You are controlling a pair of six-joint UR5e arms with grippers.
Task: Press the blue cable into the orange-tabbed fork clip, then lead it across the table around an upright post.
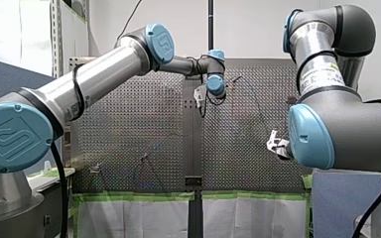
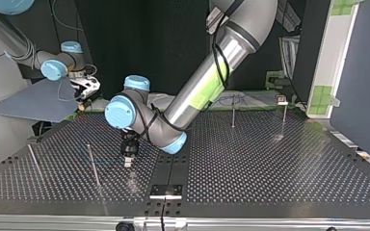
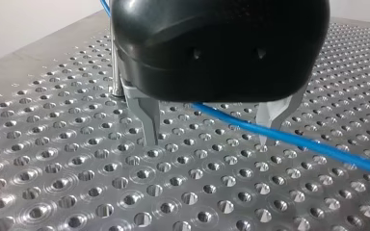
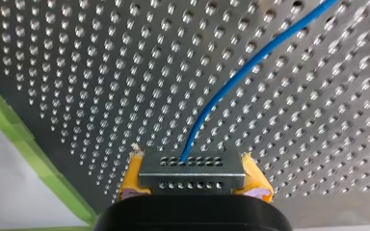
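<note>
The blue cable (image 3: pixel 298 140) lies low over the counter (image 3: pixel 77 192); its long axis slants through the gap of the left hand (image 3: pixel 206 142), whose fingers stand spread and grasp nothing; an upright post (image 3: pixel 112 62) rises just behind that hand; the cable's end enters a grey block (image 4: pixel 192 166) clenched in the right hand (image 4: pixel 192 180) and points out over the counter; the left hand looks the nearer for leading it.

robot arms (image 2: pixel 207 82) (image 2: pixel 14 45): 2 | grippers (image 2: pixel 127 158) (image 2: pixel 85 87): 2 | blue cable (image 3: pixel 313 144): 1 | upright posts (image 2: pixel 34 163) (image 2: pixel 93 166) (image 2: pixel 233 113) (image 2: pixel 284 118): 4 | perforated table (image 2: pixel 270 168): 1
</note>
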